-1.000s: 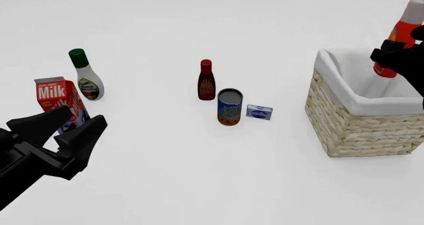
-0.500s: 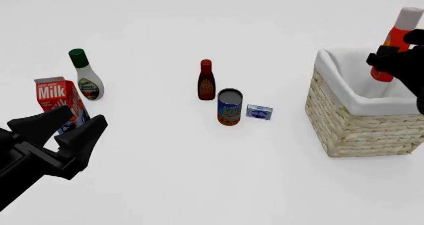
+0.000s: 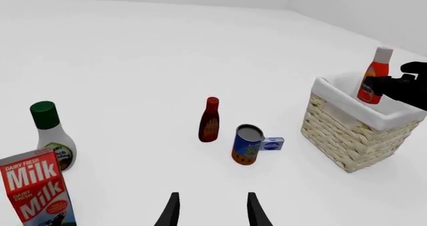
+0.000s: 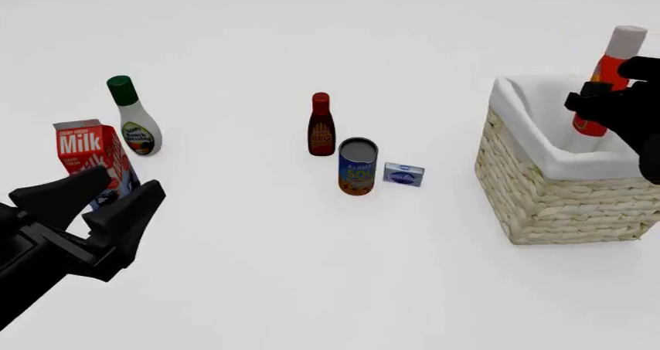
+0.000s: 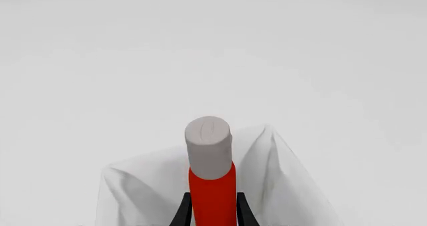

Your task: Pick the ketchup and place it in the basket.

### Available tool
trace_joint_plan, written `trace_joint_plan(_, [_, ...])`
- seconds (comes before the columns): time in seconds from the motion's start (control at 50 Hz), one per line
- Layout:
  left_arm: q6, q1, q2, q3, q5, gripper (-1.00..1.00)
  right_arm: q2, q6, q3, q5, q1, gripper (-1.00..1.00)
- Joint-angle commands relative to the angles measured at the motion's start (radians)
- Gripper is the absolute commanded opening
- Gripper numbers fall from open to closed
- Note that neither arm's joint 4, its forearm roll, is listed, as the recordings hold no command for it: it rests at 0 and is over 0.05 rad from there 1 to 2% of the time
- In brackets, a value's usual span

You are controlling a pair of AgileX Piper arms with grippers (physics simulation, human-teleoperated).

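Observation:
The ketchup point(image 4: 610, 66), a bright red bottle with a white cap, is held nearly upright by my right gripper point(image 4: 600, 104), which is shut on its body. Its lower part hangs inside the basket point(image 4: 557, 191), a woven wicker one with a white lining, at the right. The right wrist view shows the ketchup point(image 5: 212, 188) between the fingers point(image 5: 184, 212) above the lining point(image 5: 133, 191). In the left wrist view the ketchup point(image 3: 372, 81) stands over the basket point(image 3: 347, 136). My left gripper point(image 4: 103, 205) is open and empty at the near left, seen too in its own view point(image 3: 212, 213).
A milk carton point(image 4: 88, 153) and a white bottle with a green cap point(image 4: 135, 126) stand at the left. A dark red BBQ bottle point(image 4: 321, 127), a can point(image 4: 357, 167) and a small blue box point(image 4: 403, 174) stand in the middle.
My right gripper has carried the ketchup leftward and lower, into the basket's opening, and the bottle has straightened up. The left arm has barely moved.

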Motion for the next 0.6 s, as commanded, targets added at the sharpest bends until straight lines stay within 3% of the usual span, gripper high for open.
trace_joint_plan(0.02, [-0.002,0.005,-0.003,0.004,-0.001,1.00,0.034,0.010,-0.011,-0.015,-0.003,-1.00])
trace_joint_plan(0.6, [-0.004,0.014,-0.020,0.007,0.009,1.00,0.081,0.001,-0.031,-0.020,-0.005,-1.00])
